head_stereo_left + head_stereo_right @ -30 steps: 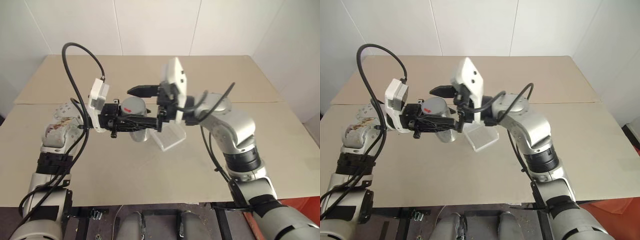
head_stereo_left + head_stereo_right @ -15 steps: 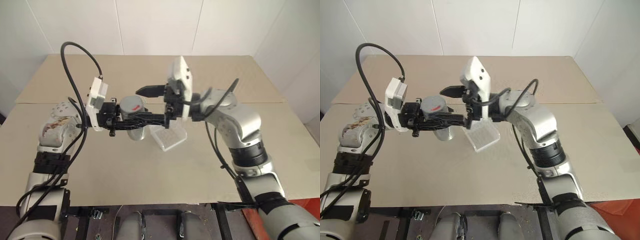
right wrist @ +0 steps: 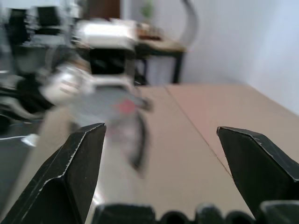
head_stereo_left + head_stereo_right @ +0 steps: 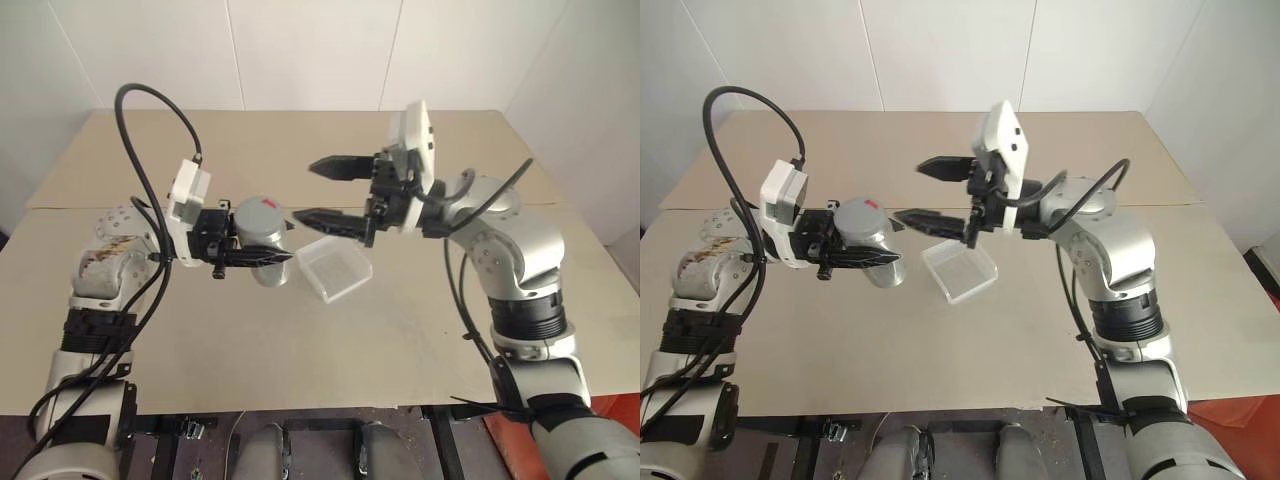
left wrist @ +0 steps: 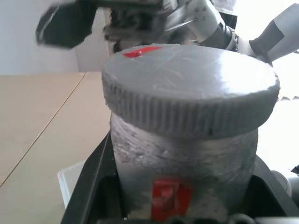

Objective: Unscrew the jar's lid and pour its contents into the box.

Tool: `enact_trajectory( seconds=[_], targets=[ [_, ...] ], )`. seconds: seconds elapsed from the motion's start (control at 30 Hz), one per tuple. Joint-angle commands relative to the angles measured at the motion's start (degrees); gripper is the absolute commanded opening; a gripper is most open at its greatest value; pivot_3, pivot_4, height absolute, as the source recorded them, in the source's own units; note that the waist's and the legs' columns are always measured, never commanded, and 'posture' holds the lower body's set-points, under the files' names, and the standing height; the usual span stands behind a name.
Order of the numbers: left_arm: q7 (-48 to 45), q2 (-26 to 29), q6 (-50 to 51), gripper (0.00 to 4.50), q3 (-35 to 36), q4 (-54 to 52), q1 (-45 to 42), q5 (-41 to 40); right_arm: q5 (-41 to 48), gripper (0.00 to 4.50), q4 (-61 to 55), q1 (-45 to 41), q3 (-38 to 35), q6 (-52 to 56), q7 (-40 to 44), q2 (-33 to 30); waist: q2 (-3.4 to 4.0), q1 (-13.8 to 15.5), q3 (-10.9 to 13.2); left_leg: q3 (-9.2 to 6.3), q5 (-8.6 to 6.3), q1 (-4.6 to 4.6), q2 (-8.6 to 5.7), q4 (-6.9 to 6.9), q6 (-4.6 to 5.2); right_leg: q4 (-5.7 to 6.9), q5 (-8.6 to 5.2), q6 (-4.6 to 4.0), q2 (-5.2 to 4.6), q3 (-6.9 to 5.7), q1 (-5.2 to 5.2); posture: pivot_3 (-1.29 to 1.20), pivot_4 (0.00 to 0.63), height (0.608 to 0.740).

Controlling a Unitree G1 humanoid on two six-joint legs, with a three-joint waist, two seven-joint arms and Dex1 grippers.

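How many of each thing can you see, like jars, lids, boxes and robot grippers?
jar: 1
lid: 1, on the jar
box: 1, clear plastic, on the table
grippers: 2, the left gripper shut on the jar, the right gripper open
Total: 5 things

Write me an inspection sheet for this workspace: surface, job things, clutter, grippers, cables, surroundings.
Surface: beige table, a seam running across it.
Job's things: jar held above the table, lid on it, red mark on the lid's top and another on the jar's side; box on the table, nothing seen inside.
Clutter: nothing seen.
Grippers: left gripper shut on the jar; right gripper open, holding nothing, apart from the jar, above the box.
Cables: black cable looping over the left arm; black cable along the right arm.
Surroundings: white walls.
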Motion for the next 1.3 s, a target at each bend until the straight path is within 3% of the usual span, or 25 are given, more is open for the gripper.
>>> enact_trajectory(
  seconds=[0.03, 0.23, 0.37, 0.67, 1.03, 1.3],
  targets=[
    [0.07, -0.7, -1.29, 1.97, -0.13, 0.47, -2.27, 0.28, -0.85, 4.47, -3.54, -2.6, 2.42, 0.39, -2.53, 1.71, 0.0, 0.0, 0.0, 0.0, 0.0, 0.0, 0.0, 0.01, 0.0, 0.01, 0.0, 0.0, 0.0, 0.0, 0.0, 0.0, 0.15, 0.74],
    [-0.62, -1.15, -1.36, 1.97, -0.33, 1.46, -3.14, 0.41, -6.79, 4.47, -0.27, -5.35, 7.79, 0.94, -8.5, 5.72, 0.0, 0.0, 0.0, 0.0, 0.0, 0.0, -0.01, 0.01, 0.0, 0.02, 0.0, 0.0, 0.0, 0.0, 0.0, 0.0, 0.15, 0.74],
    [-0.98, -0.93, -1.26, 1.97, -0.14, 1.63, -3.4, 0.5, -8.2, 4.47, 2.23, -5.96, 7.34, 1.25, -10.17, 6.71, 0.0, 0.1, 0.0, 0.0, 0.0, 0.0, -0.02, 0.01, 0.0, 0.01, 0.0, 0.0, 0.0, 0.0, 0.0, 0.0, 0.15, 0.74],
    [-1.21, 0.53, -1.19, 1.97, 0.76, 0.52, -1.82, 0.09, -2.24, 4.47, 1.88, -3.9, -0.2, 2.64, -6.87, 1.57, 0.0, 0.09, 0.0, -0.01, 0.0, 0.0, -0.02, 0.01, 0.0, 0.0, 0.0, 0.0, -0.01, -0.01, 0.01, 0.0, 0.15, 0.74],
    [-1.44, 0.45, -1.31, 1.97, 0.43, 0.83, -2.16, 0.1, -0.07, 4.47, -2.0, -1.01, 0.92, 0.96, -2.02, -1.92, 0.0, 0.04, 0.0, -0.01, 0.0, 0.0, -0.01, 0.0, 0.0, 0.0, 0.0, 0.0, 0.0, -0.01, 0.0, 0.0, 0.15, 0.74],
    [-2.09, 0.18, -1.71, 1.97, 0.08, 1.47, -2.72, 0.57, -0.27, 4.47, -2.45, -2.02, 2.66, 0.97, -1.94, 0.2, 0.0, -0.01, 0.0, -0.01, 0.0, 0.0, -0.01, 0.01, 0.0, 0.01, 0.0, 0.0, 0.0, -0.01, 0.0, 0.0, 0.15, 0.74]
  ],
)
